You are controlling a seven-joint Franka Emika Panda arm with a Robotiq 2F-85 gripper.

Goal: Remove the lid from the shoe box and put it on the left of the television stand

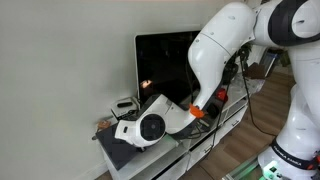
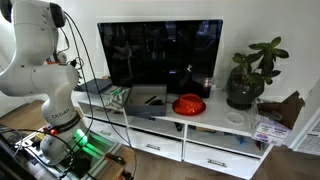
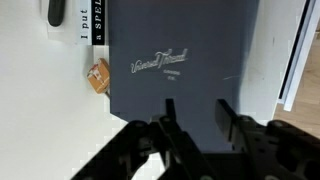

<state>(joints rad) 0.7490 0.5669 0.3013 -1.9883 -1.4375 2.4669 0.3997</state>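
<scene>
Plain white wall point(image 2: 270, 20); black TV point(image 2: 160, 55) against it; potted plant point(image 2: 248, 75) beside; wood floor point(image 1: 232, 150).

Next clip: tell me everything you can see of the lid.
The lid is a dark grey, matte rectangle, cardboard by its look, with a pale script logo across its top. In the wrist view it lies flat, top up, on the white stand, a small orange-brown object at its edge. The end effector hangs over it, fingers apart; contact unclear.
</scene>
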